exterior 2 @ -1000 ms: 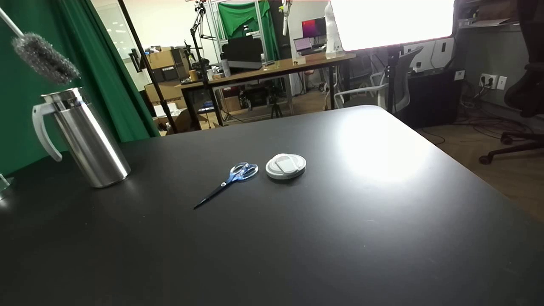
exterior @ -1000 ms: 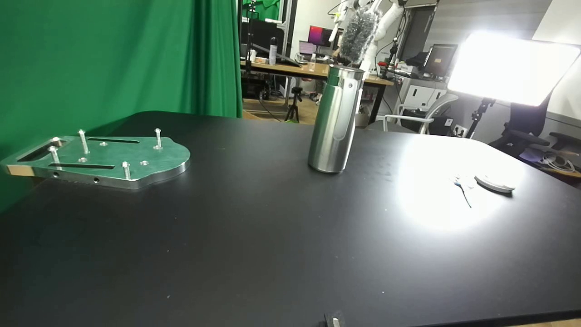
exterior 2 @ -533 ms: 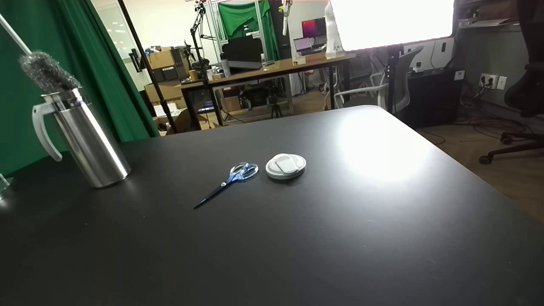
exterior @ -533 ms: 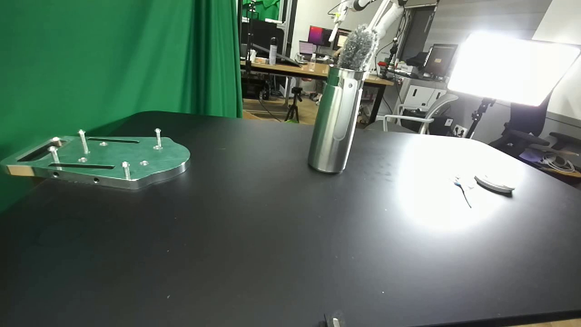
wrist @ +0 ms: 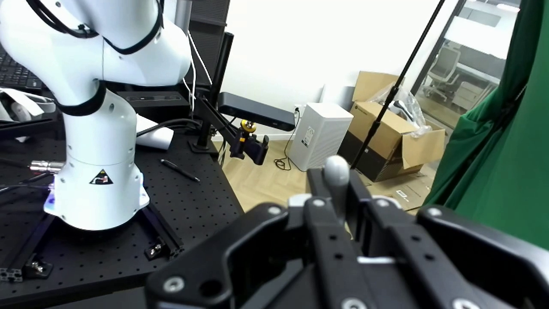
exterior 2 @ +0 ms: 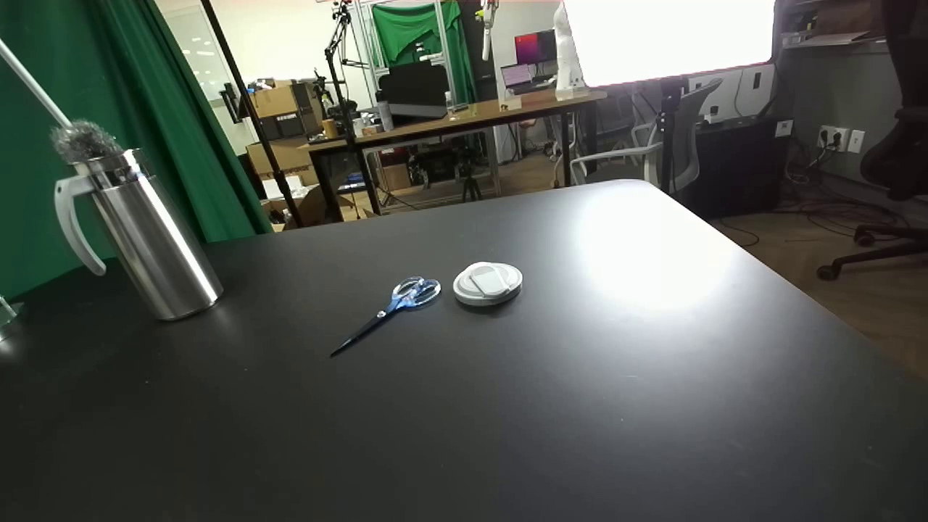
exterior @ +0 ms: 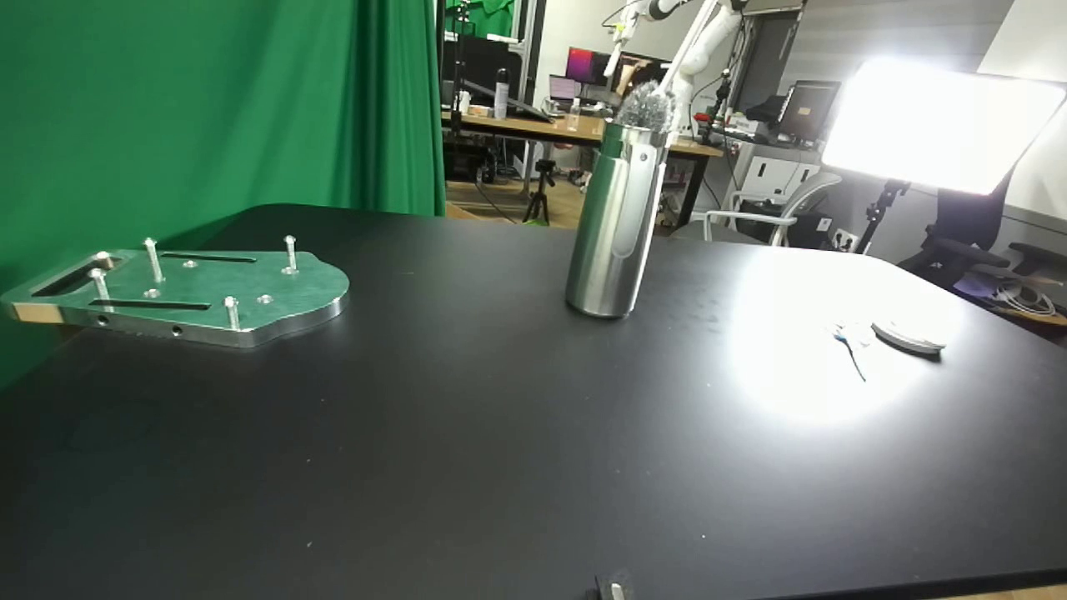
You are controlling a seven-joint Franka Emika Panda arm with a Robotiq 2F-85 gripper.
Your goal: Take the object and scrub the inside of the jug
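A tall steel jug with a pale handle stands upright on the black table, showing in both exterior views (exterior: 611,229) (exterior 2: 158,235). A brush with fuzzy grey bristles and a thin white handle is partly inside the jug's mouth; its upper bristles show above the rim in both exterior views (exterior: 647,108) (exterior 2: 84,141). The lower bristles are hidden inside the jug. In the wrist view, my gripper (wrist: 339,189) is shut on the brush's handle, whose rounded pale end (wrist: 336,169) sticks up between the fingertips. The gripper is out of view in both exterior views.
A metal plate with upright bolts (exterior: 208,287) lies on the table near the green curtain. Scissors (exterior 2: 395,304) and a round white lid (exterior 2: 488,283) lie on the table (exterior 2: 449,420). A bright light panel (exterior: 942,125) stands beyond the table.
The brush has moved down from above the jug, and its bristles have gone partly into the mouth. The jug, scissors and lid have not moved.
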